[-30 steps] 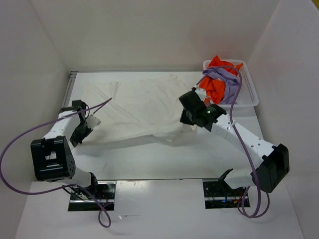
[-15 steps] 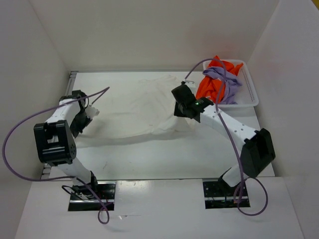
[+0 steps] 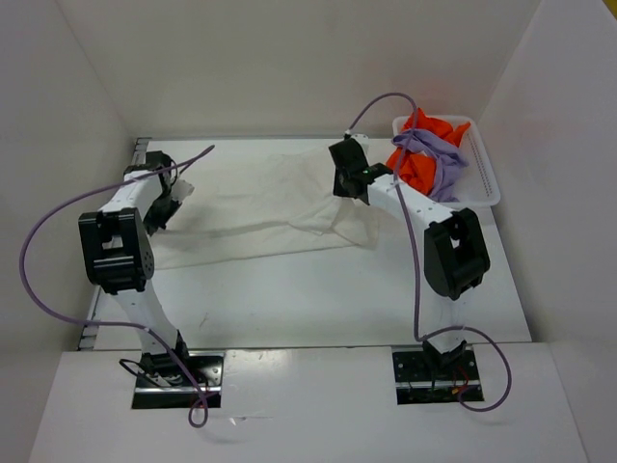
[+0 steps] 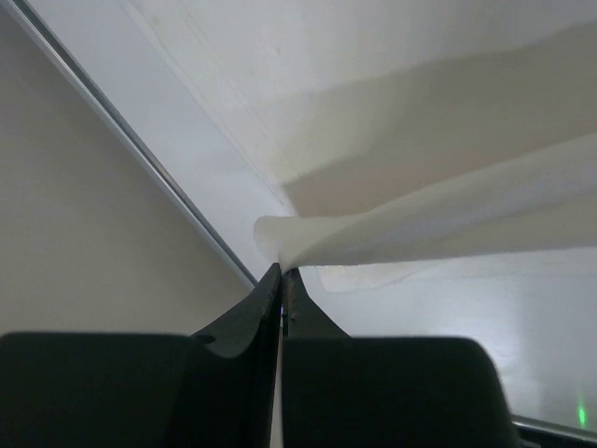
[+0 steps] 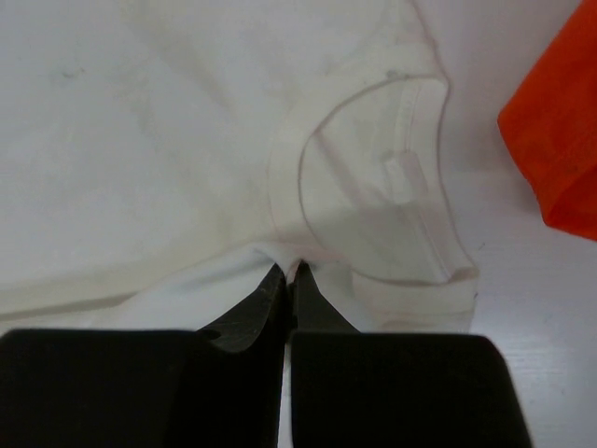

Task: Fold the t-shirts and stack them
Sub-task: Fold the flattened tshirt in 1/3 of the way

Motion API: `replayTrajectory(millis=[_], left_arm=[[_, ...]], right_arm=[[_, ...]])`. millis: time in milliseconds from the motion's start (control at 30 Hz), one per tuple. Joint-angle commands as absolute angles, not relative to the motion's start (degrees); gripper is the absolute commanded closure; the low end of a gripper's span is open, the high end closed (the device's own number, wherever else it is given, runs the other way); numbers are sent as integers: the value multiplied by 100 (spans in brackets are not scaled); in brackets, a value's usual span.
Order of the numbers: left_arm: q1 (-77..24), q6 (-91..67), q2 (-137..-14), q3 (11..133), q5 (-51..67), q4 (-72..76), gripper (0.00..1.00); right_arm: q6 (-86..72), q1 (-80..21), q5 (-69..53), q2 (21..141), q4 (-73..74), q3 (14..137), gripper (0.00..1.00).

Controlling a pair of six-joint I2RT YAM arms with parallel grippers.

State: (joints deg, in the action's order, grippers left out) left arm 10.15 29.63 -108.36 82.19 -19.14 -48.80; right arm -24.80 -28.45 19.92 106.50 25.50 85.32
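Your white t-shirt (image 3: 260,204), limp cloth with a ribbed round collar (image 5: 284,177), lies doubled across the far half of the desk (image 3: 318,289); its neck label (image 5: 403,177) is unreadable. Your left pincer (image 4: 283,277) is clamped on a bunched edge, your right pincer (image 5: 287,275) just below the collar. A slotted white basket (image 3: 485,183) at far right holds orange and purple garments (image 3: 424,166)

Bright, even light throughout; both wrist views blur close up.

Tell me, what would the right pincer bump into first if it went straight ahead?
Probably the white t-shirt's collar, lying just ahead of the right pincer, though depth is unclear.
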Motion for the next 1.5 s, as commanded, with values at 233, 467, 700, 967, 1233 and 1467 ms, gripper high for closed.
replayTrajectory(millis=[233, 467, 700, 967, 1233, 1467], left_arm=[[923, 2777, -11425, 8938, -2188, -4676, 98], [923, 2672, -11540, 9053, -2364, -4570, 37], [1449, 2233, -10803, 9123, -2085, -4710, 6], [1573, 1900, -10433, 7366, -1248, -4764, 6], [1626, 1608, -10600, 7611, -1178, -4290, 6], [1626, 1556, -10837, 7488, -1230, -4104, 13]], right_arm=[[-1907, -2637, 2171, 11601, 2259, 9773, 100], [-1854, -2522, 2223, 11865, 2513, 10335, 35], [-2407, -2522, 2224, 10181, 2514, 9111, 26], [-3629, -2357, 1802, 9097, 2646, 6542, 30], [-3956, -1468, 906, 9351, 1714, 5985, 32], [-3832, -1468, 475, 9879, 1521, 6117, 30]])
